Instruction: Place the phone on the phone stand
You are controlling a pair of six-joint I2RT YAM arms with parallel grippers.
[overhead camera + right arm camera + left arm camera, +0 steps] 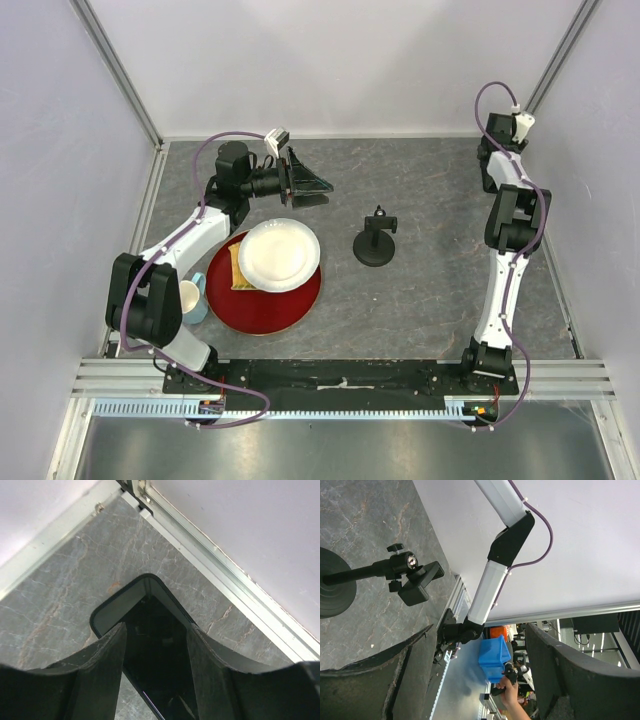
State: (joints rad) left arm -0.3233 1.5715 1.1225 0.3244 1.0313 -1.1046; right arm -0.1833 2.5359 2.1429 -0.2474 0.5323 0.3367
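Observation:
The phone (155, 650), a glossy black slab, lies flat on the grey table by the back right corner rails. My right gripper (156, 627) points down over it. Its fingers (100, 670) are partly apart and straddle the phone, the left one overlapping the phone's left edge. In the top view the phone is hidden under the right arm (510, 215). The phone stand (375, 243) stands upright mid-table with an empty cradle, and it also shows in the left wrist view (405, 572). My left gripper (310, 185) is raised left of the stand, open and empty (479, 645).
A white plate (279, 254) rests on a red plate (262, 305) at the front left, with a yellow item (237, 268) under it and a pale cup (192, 298) beside them. Metal rails (210, 575) and white walls border the table.

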